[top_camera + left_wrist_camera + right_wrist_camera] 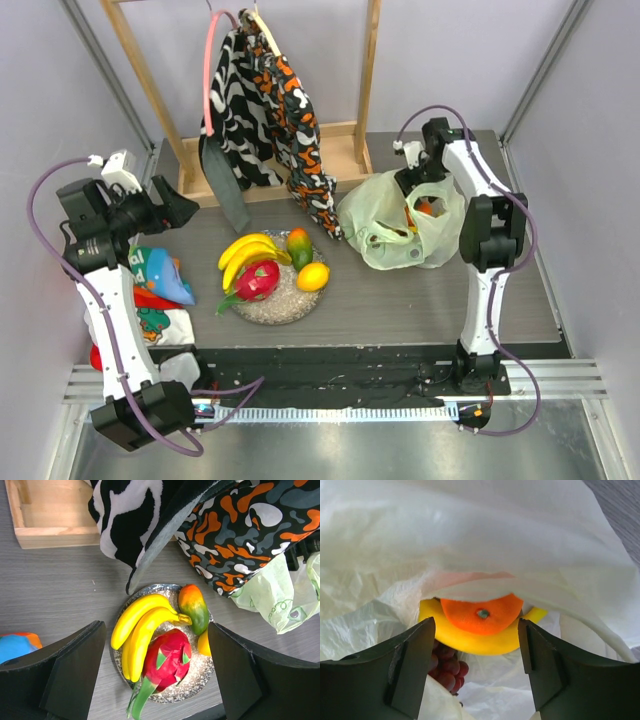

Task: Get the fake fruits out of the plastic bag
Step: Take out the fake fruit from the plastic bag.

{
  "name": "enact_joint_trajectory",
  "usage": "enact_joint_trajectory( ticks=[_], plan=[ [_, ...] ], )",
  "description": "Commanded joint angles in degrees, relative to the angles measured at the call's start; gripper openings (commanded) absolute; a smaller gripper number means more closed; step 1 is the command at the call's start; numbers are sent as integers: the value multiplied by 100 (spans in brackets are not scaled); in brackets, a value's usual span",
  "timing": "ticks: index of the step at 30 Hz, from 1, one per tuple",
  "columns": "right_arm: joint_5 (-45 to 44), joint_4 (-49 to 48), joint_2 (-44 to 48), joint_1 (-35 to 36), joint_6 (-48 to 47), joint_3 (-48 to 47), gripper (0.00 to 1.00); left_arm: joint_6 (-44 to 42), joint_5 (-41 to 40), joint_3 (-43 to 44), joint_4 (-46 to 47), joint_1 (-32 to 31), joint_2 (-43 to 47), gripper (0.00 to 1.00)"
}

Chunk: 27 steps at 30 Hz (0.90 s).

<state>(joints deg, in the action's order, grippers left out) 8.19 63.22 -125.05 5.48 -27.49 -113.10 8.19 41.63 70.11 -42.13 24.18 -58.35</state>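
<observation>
The right gripper [476, 640] is spread wide and grips nothing at the mouth of the crinkly pale-green translucent plastic bag [385, 240]. Its dark fingers [410, 665] frame a glossy orange fruit [481, 614] that lies on a yellow banana [470, 641] beside purple grapes [449, 669] inside the bag. The left gripper [156, 630] is likewise wide open and empty, above a speckled grey plate [199, 669] bearing a yellow banana bunch [137, 625], a red-green mango [194, 606], a pink dragon fruit [167, 657] and a yellow lemon [204, 644].

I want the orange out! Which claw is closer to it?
The right claw, at the bag opening just in front of the orange. The left claw hangs far off, beyond the plate.
</observation>
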Motion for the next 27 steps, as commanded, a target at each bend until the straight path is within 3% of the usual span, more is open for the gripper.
enact_joint_trajectory(
  ticks=[1, 6, 7, 11, 13, 21, 27],
  plan=[
    [-53, 68, -431, -29, -46, -265, 75, -18, 100, -6, 232, 42, -28, 88],
    [-98, -3, -792, -29, -11, -599, 74, -80, 47, 3, 161, 51, -10, 88],
    [-72, -11, -819, -46, -11, -695, 64, -72, 47, -6, 152, 43, -1, 88],
    [16, 58, -329, -82, -29, -696, 44, -54, 30, 73, 170, 42, 8, 88],
    [95, 164, 41, -82, -125, -522, 40, -63, 21, 143, 170, 42, -27, 88],
    [1086, 173, 2298, -82, -398, 297, 40, -36, -5, 196, 311, 42, -89, 88],
    [2379, 480, 2845, 215, -635, 166, 42, -124, -40, 354, 197, 51, -107, 88]
  ],
)
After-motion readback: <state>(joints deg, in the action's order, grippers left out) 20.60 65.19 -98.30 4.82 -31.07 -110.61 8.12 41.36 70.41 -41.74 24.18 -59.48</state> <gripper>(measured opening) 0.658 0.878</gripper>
